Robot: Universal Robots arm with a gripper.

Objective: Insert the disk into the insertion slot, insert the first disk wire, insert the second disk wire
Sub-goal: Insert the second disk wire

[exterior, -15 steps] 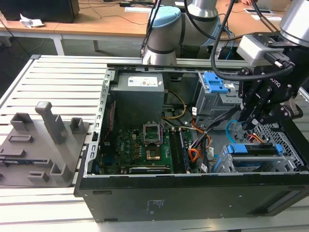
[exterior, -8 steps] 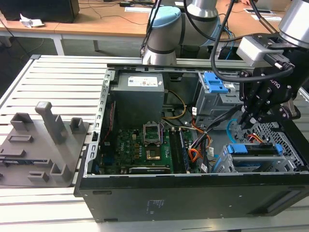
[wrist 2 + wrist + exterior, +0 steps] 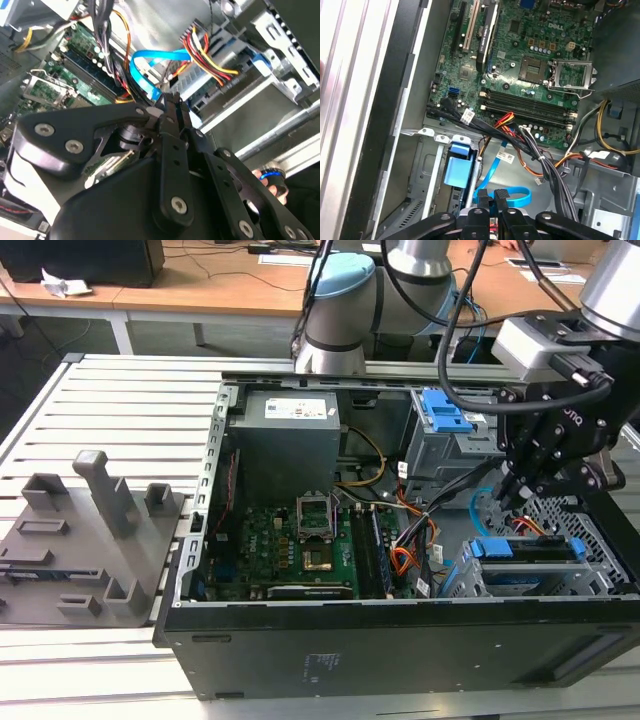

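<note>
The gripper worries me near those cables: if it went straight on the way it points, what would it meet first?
Probably the light-blue cable, looped just beyond the gripper tips in both wrist views; depth between them is unclear.

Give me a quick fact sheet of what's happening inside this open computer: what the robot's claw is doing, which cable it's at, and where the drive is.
Setting: open computer case lying on a slatted metal table
Gripper: fingers closed around the end of the light-blue data cable, in both wrist views
Disk: blue-framed, already seated in the low grey perforated drive cage
Orange-red and black wires: run to the disk's end, beside the blue cable
Motherboard: exposed, processor socket empty
</note>
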